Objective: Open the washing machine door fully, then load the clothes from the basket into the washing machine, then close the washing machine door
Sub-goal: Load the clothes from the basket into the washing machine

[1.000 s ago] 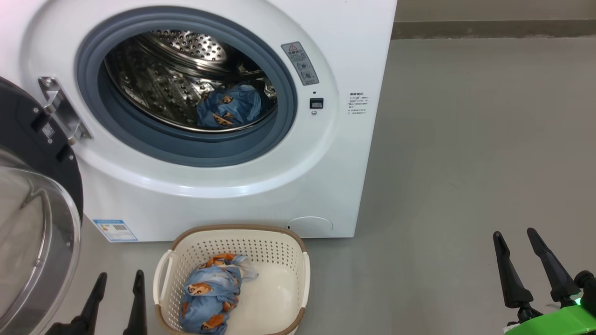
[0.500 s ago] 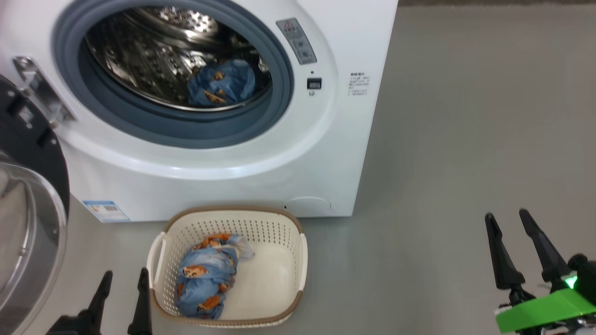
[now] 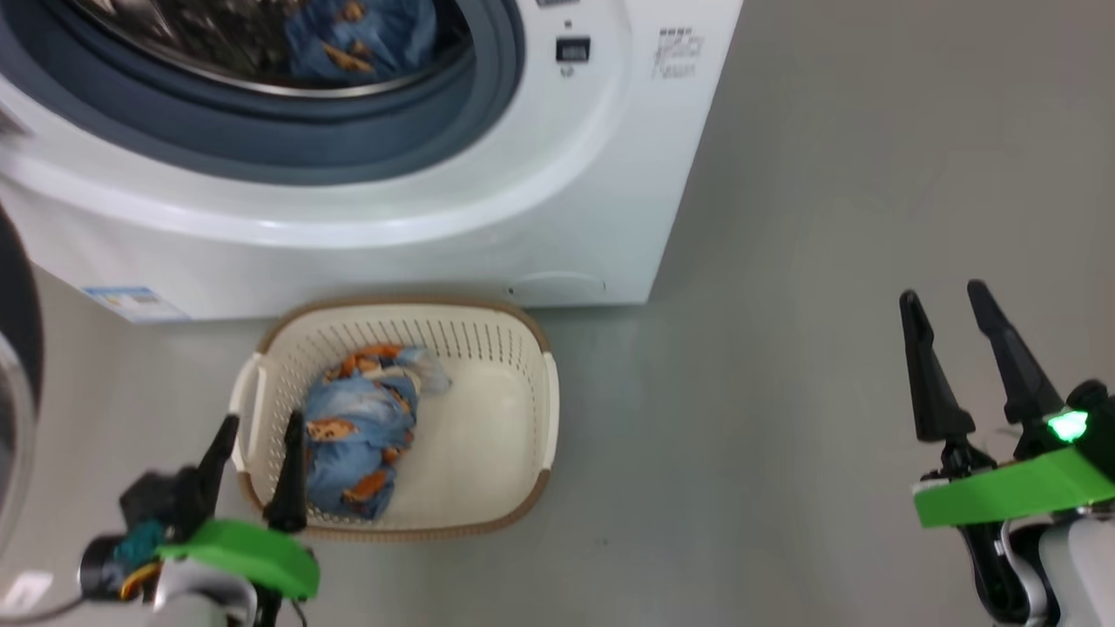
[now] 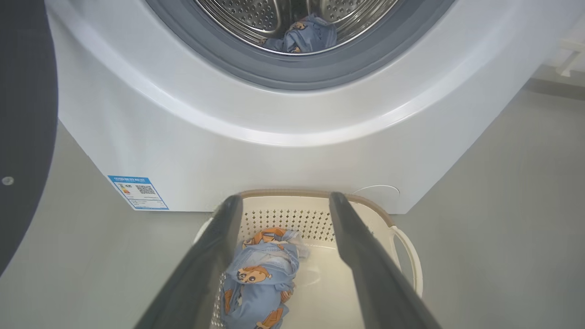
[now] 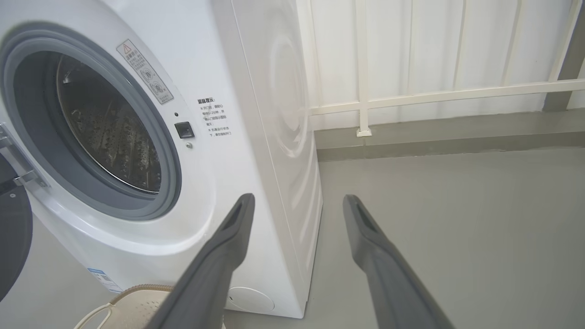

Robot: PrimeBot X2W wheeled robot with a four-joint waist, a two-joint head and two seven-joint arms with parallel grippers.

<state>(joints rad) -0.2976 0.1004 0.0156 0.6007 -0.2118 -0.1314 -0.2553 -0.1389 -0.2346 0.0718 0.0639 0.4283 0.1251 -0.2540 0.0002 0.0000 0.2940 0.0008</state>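
The washing machine (image 3: pixel 488 200) stands with its door (image 3: pixel 16 348) swung open at the far left. One blue printed garment of the clothes (image 3: pixel 353 35) lies in the steel drum. The other (image 3: pixel 361 431) lies in the left half of the basket (image 3: pixel 531 409), on the floor in front of the washer. My left gripper (image 3: pixel 261 422) is open above the basket's near left corner, its right finger over the garment's edge. In the left wrist view, the left gripper (image 4: pixel 285 197) frames the basket (image 4: pixel 404 237) and the garment (image 4: pixel 260 278). My right gripper (image 3: pixel 942 294) is open and empty, far to the right.
Bare grey floor (image 3: pixel 784 392) stretches right of the washer and basket. A blue label sticker (image 4: pixel 137 192) marks the washer's lower left corner. In the right wrist view my right gripper (image 5: pixel 298 198) points past the washer's side at a white railing (image 5: pixel 411 96) and a low kerb.
The head camera has tilted down, so the washer and basket sit higher in the picture. My left gripper has come forward and right over the basket's left edge. Both grippers stay open.
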